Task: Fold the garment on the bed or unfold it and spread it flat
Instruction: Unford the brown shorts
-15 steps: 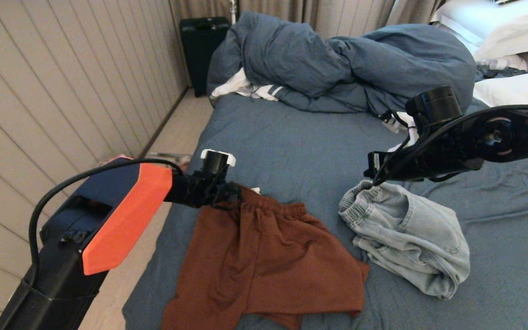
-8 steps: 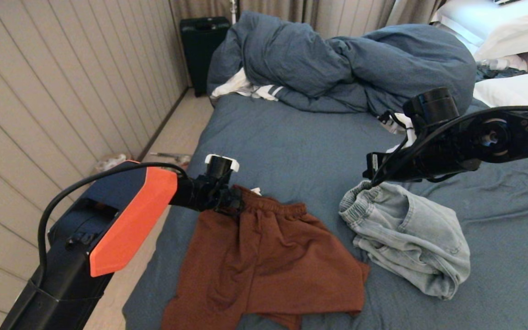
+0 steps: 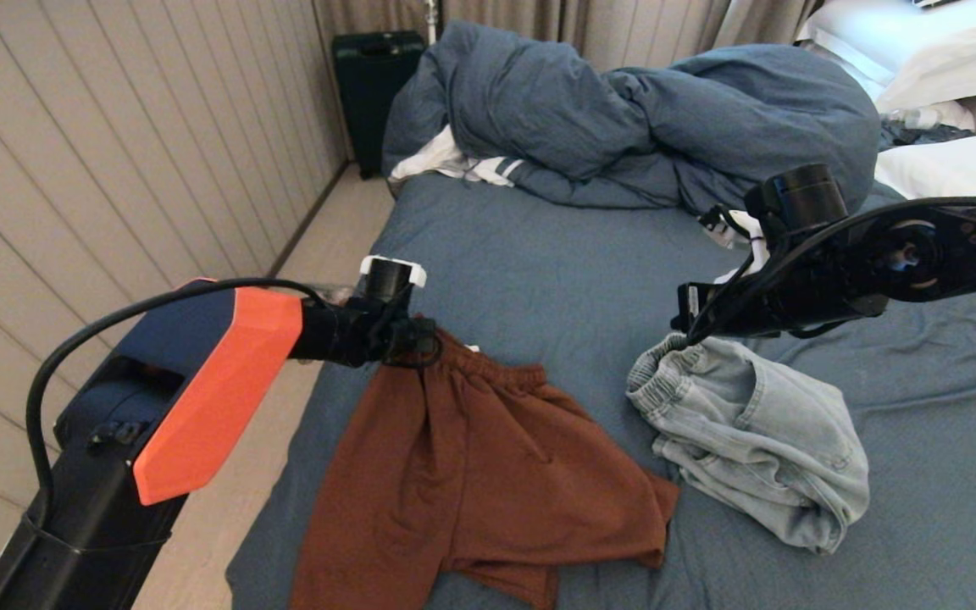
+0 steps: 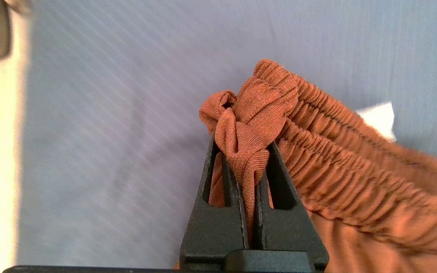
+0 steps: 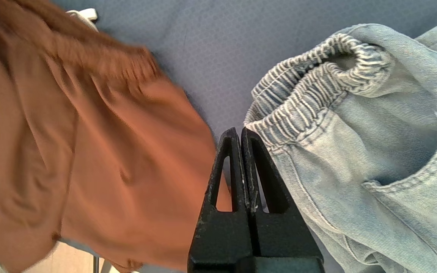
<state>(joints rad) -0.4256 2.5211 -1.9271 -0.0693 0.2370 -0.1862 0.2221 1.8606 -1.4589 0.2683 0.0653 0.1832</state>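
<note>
Rust-brown shorts [image 3: 471,474] lie on the slate-blue bed [image 3: 539,271], waistband toward the far side. My left gripper [image 3: 429,343] is shut on the waistband's left corner and holds that corner lifted off the sheet. In the left wrist view the bunched rust fabric [image 4: 247,148] is pinched between the black fingers [image 4: 218,212] of the left gripper [image 4: 241,142]. My right gripper [image 3: 691,326] hovers shut and empty just above the elastic waistband of light-blue denim shorts [image 3: 751,432]. Its closed tips [image 5: 240,132] sit between the rust shorts [image 5: 89,151] and the denim [image 5: 374,132].
A bunched blue duvet [image 3: 640,119] lies at the far side of the bed, with white pillows [image 3: 920,51] at the far right. A white striped cloth [image 3: 454,161] peeks from under the duvet. A dark suitcase [image 3: 374,85] stands by the panelled wall; bare floor runs along the bed's left edge.
My left gripper closed on the waistband corner of the rust shorts and lifted it slightly, dragging the shorts toward the left. The right arm stayed still.
</note>
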